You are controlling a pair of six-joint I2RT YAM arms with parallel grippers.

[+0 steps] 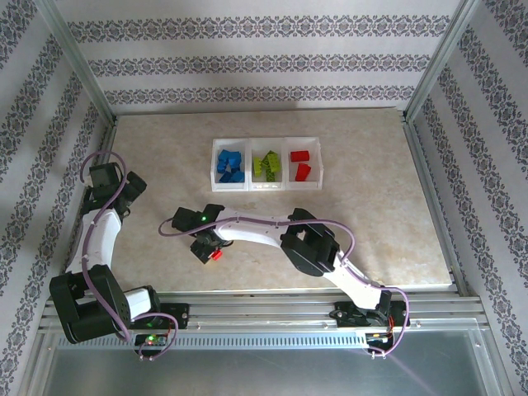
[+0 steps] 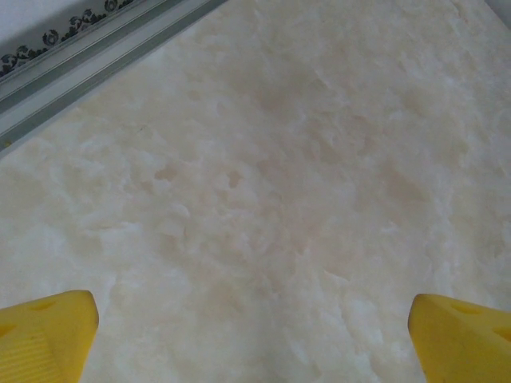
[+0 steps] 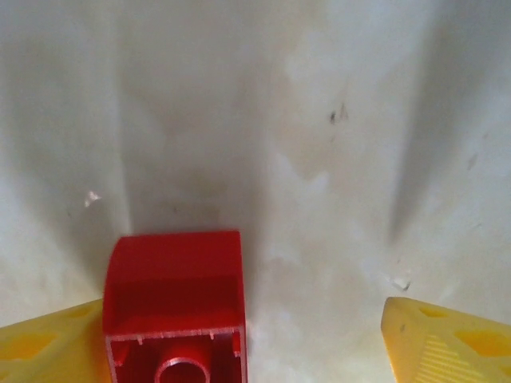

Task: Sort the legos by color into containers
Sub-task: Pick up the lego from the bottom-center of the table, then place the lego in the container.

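A red lego [image 3: 174, 307] lies on its side on the table, hollow underside toward the right wrist camera. My right gripper [image 3: 243, 327] is open around it: the brick rests against the left finger [image 3: 48, 339], with a wide gap to the right finger [image 3: 447, 339]. From above, the right gripper [image 1: 206, 247] is low over this red lego [image 1: 217, 254] at the table's front left. Three containers stand in a row at the back: one [image 1: 213, 165] with blue legos [image 1: 229, 165], one [image 1: 266, 186] with green legos [image 1: 266, 165], one [image 1: 320, 161] with red legos [image 1: 301, 163]. My left gripper [image 2: 251, 319] is open above bare table.
The left arm is folded at the left side, its gripper [image 1: 124, 194] near the metal frame rail [image 2: 88, 56]. The right arm's elbow [image 1: 309, 247] stretches across the front middle. Patterned walls enclose the marble-look table [image 1: 371, 198].
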